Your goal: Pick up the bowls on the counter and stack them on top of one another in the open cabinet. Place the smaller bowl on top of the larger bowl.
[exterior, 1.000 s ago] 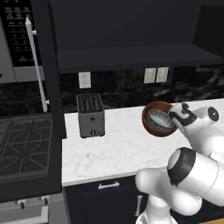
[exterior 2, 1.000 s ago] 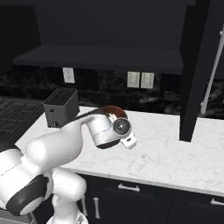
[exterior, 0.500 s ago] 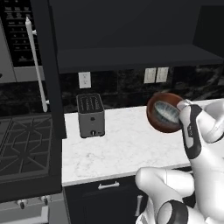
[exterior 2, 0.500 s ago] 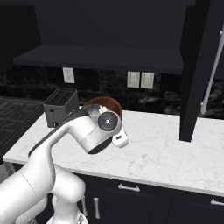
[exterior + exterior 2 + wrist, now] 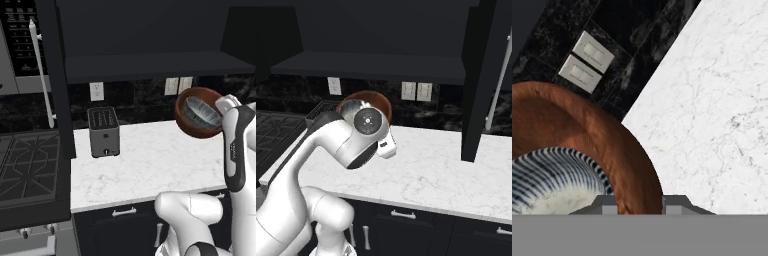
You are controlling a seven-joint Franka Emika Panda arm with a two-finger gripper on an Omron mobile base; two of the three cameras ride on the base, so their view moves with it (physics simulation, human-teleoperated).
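My gripper (image 5: 640, 204) is shut on the rim of the larger bowl (image 5: 587, 130), one finger inside the rim and one outside. This reddish-brown bowl (image 5: 196, 125) hangs tilted in the air above the counter (image 5: 150, 160), right of its middle and below the open cabinet's shelf (image 5: 150, 65). The smaller bowl (image 5: 202, 111), grey and striped with a pale inside, lies inside the brown one (image 5: 552, 175). In the right base view the hand covers most of the bowls; the brown rim (image 5: 371, 96) shows above it, under the dark shelf (image 5: 371, 65).
A dark toaster (image 5: 104, 132) stands at the counter's left end, the black stove (image 5: 25, 160) beside it. Wall switches (image 5: 178, 85) sit on the black backsplash behind the bowls. A dark open cabinet door (image 5: 481, 75) hangs down at the right over the marble (image 5: 446, 165).
The arm has lifted both bowls higher off the counter and carried them a little to the right in the left base view. The grip has stayed the same.
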